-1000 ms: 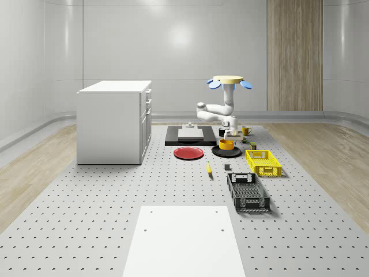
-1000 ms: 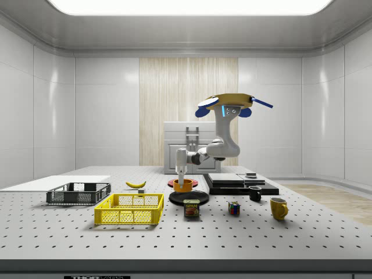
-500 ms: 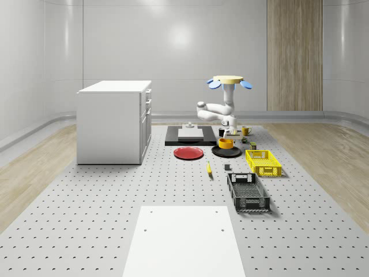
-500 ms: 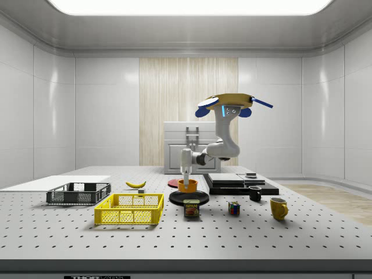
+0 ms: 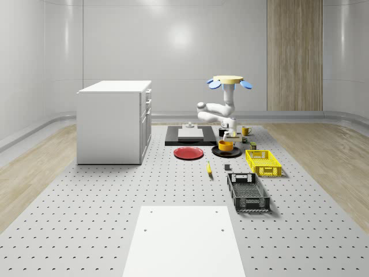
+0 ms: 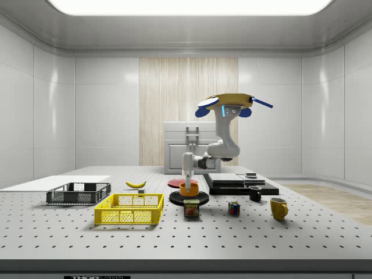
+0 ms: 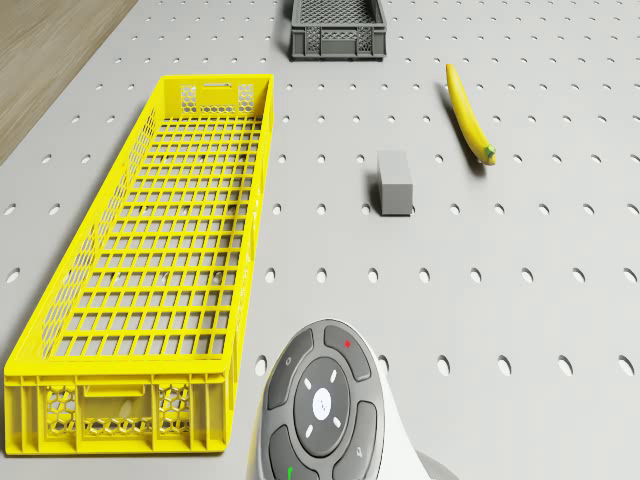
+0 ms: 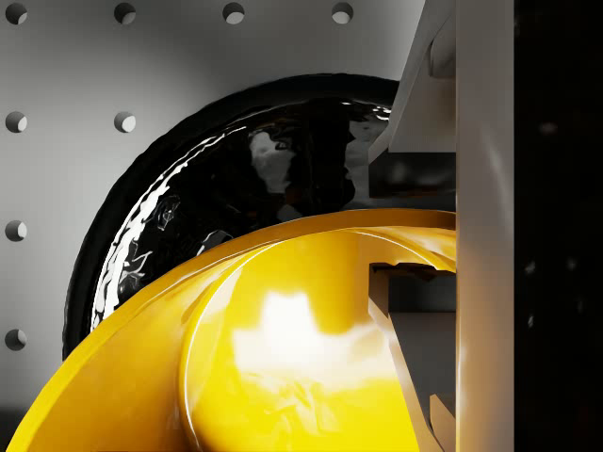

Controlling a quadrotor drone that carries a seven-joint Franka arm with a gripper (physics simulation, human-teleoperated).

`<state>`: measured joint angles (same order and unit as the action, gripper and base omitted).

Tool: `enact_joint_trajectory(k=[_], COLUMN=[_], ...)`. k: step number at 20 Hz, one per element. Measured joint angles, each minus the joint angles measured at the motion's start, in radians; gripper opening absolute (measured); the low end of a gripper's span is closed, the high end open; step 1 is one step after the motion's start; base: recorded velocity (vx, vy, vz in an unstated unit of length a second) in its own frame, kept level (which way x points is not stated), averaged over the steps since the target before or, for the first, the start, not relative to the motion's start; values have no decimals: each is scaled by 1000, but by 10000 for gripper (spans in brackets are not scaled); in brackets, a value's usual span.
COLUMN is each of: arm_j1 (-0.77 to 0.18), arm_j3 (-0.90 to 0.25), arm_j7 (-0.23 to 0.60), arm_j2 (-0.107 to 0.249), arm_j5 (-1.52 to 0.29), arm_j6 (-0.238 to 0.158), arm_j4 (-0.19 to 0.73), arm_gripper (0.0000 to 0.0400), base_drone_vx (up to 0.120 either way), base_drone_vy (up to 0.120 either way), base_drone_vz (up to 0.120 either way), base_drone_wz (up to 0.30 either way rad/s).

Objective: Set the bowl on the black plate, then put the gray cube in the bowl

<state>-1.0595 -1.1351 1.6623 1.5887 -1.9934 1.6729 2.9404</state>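
Orange and shiny, the bowl [image 6: 189, 189] hangs just over the black plate [image 6: 189, 198]. The tool [image 6: 187, 181] holds the bowl by its rim. In the wrist view one finger [image 8: 485, 235] sits on the rim of the bowl [image 8: 283, 348], with the black plate [image 8: 236, 188] right under it. I cannot tell if the bowl touches the plate.

The drone [image 6: 228, 103] hovers in the air above the surface [image 6: 290, 232], over the black tray with the flat blocks [image 6: 235, 181]. Its white arm [image 6: 218, 148] bends down toward the side view's left and ends at the bowl. In the whole-scene view the drone [image 5: 229, 82] is behind the black plate [image 5: 226, 152].

The gray cube [image 7: 395, 183] sits on the surface, apart from the bowl. It lies between the yellow crate [image 7: 150, 260] and the banana [image 7: 468, 125]. A dark gray crate [image 7: 338, 25] sits past them.

In the side view, a can [image 6: 192, 208] stands just in front of the black plate. A colored puzzle cube [image 6: 233, 208], a black cup [image 6: 254, 193] and a yellow mug [image 6: 278, 207] sit toward the side view's right. A red plate [image 5: 188, 153] lies near the black plate, and a white cabinet [image 5: 114, 121] stands well apart from it.
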Motion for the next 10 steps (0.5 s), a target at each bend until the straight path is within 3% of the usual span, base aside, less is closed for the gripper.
enact_joint_trajectory(k=[10], arm_j1=[-65], arm_j3=[74], arm_j7=[57], arm_j2=[-39], arm_j5=[-79], arm_j6=[-17], arm_j4=[-18], arm_gripper=[100], base_drone_vx=[0], base_drone_vy=[0], base_drone_vz=[0], base_drone_wz=[0])
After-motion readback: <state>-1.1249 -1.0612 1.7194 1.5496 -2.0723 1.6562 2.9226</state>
